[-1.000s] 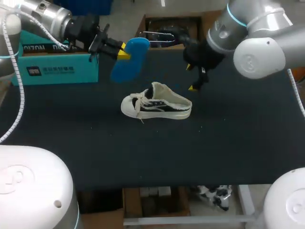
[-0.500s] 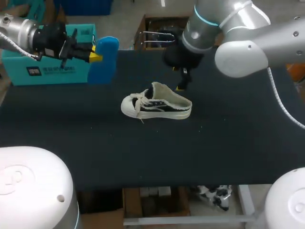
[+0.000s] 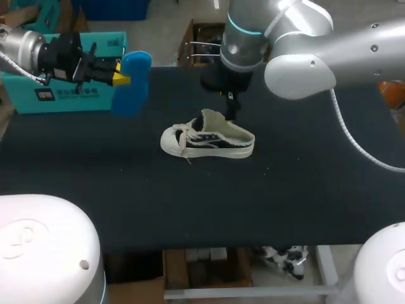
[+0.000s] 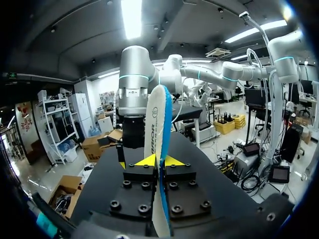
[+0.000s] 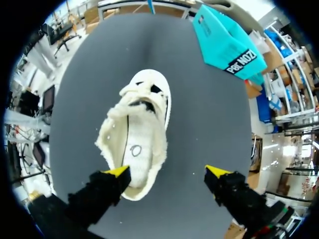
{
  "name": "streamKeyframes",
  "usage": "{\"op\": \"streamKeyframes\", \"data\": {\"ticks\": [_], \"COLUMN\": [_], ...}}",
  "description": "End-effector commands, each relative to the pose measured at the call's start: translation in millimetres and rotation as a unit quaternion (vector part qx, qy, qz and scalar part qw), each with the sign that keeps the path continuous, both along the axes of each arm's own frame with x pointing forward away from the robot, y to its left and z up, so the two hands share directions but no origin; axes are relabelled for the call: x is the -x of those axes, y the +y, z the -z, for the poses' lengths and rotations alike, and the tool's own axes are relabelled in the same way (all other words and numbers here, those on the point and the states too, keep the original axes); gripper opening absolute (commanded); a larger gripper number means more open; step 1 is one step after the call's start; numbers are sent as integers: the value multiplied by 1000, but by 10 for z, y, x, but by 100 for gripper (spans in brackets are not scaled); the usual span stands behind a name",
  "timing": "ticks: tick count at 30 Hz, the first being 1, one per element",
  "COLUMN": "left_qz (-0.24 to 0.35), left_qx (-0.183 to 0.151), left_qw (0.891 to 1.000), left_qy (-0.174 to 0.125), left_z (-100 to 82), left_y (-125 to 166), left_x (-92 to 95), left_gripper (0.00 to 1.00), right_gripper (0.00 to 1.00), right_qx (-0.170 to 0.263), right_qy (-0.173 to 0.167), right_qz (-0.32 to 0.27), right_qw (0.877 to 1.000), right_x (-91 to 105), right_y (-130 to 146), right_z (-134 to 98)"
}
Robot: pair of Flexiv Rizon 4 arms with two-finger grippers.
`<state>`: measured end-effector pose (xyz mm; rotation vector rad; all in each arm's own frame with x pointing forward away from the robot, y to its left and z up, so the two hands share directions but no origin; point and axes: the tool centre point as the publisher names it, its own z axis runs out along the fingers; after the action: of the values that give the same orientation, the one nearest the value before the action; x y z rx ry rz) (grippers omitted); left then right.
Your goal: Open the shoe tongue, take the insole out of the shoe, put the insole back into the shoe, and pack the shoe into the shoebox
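Observation:
A white low-top shoe (image 3: 207, 137) lies on its sole mid-table, toe to the left, opening up (image 5: 137, 144). Its blue insole (image 3: 130, 82) hangs in the air at the left, in front of the teal shoebox (image 3: 69, 95), with my left gripper (image 3: 117, 77) shut on one long side. In the left wrist view the insole (image 4: 157, 119) stands on edge between the yellow tips of the left gripper (image 4: 159, 162). My right gripper (image 3: 228, 106) hovers open just above and behind the shoe's heel. In its own view the right gripper (image 5: 167, 172) has one fingertip over the heel rim and the other over bare table.
The shoebox (image 5: 227, 42) stands at the table's far left. The black tabletop (image 3: 304, 183) stretches bare in front of and to the right of the shoe. My right arm (image 4: 134, 74) rises across the table from the left gripper.
My left arm has carried the insole leftward, toward the shoebox. My right arm has swung left and now hangs over the shoe's heel, still open.

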<state>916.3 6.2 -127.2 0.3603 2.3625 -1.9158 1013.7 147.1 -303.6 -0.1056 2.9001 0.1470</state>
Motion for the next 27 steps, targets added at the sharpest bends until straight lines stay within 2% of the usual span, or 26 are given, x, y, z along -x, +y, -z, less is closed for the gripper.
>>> {"op": "streamKeyframes", "data": {"ticks": [1, 2, 8, 10, 12, 14, 15, 16, 19, 20, 27], "left_qz": [-14, -15, -28, -29, -30, -29, -28, -28, -28, -28, -26], "left_qx": [35, 45, 53, 56, 56, 56, 56, 56, 56, 56, 59], "left_qw": [999, 999, 998, 998, 998, 998, 998, 998, 998, 998, 998], "left_qy": [-11, -14, -13, -12, -12, -12, -12, -12, -13, -13, -12], "left_z": [153, 173, 256, 267, 271, 273, 274, 275, 272, 271, 275], "left_y": [209, 247, 379, 400, 412, 422, 429, 435, 463, 471, 517], "left_x": [70, 75, 41, 31, 23, 19, 15, 13, 7, 4, -29], "left_gripper": [0, 0, 0, 0, 0, 0, 0, 0, 0, 0, 0], "right_gripper": [100, 100, 100, 93, 84, 55, 45, 41, 5, 0, 0], "right_qx": [56, 50, 46, 49, 57, 64, 73, 83, 93, 92, 98], "right_qy": [1, 2, 16, 24, 32, 36, 41, 42, 48, 49, 59], "right_qz": [22, 24, 37, 43, 49, 55, 60, 65, 75, 76, 85], "right_qw": [998, 998, 998, 998, 997, 996, 995, 993, 992, 992, 990], "right_x": [-14, -16, -31, -52, -69, -86, -101, -111, -120, -119, -97], "right_y": [129, 145, 254, 283, 304, 311, 306, 302, 291, 287, 266], "right_z": [38, 57, 145, 172, 193, 218, 239, 261, 309, 324, 379]}}
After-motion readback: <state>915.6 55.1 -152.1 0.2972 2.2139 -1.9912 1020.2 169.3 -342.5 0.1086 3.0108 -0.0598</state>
